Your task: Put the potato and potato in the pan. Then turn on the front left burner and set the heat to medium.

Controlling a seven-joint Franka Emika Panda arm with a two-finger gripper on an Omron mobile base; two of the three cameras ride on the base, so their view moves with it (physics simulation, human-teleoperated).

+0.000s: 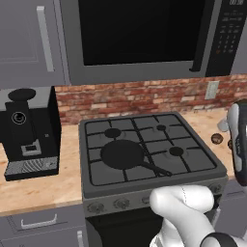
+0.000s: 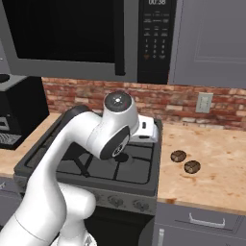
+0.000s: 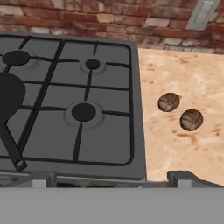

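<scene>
The black pan (image 1: 120,153) lies on the front left burner of the stove (image 1: 193,166), its long handle (image 3: 11,148) pointing toward the stove's front. Two small brown potatoes (image 3: 168,102) (image 3: 191,120) rest side by side on the wooden counter just right of the stove, also seen in the right base view (image 2: 178,155) (image 2: 192,166). My gripper (image 3: 113,180) hovers over the stove's front right edge, open, its two tips far apart with nothing between them. The potatoes lie ahead of it and to its right.
A black coffee machine (image 1: 29,130) stands on the counter left of the stove. A microwave (image 1: 140,34) hangs above, with a brick wall and an outlet (image 1: 211,89) behind. Control knobs (image 2: 140,205) line the stove's front panel.
</scene>
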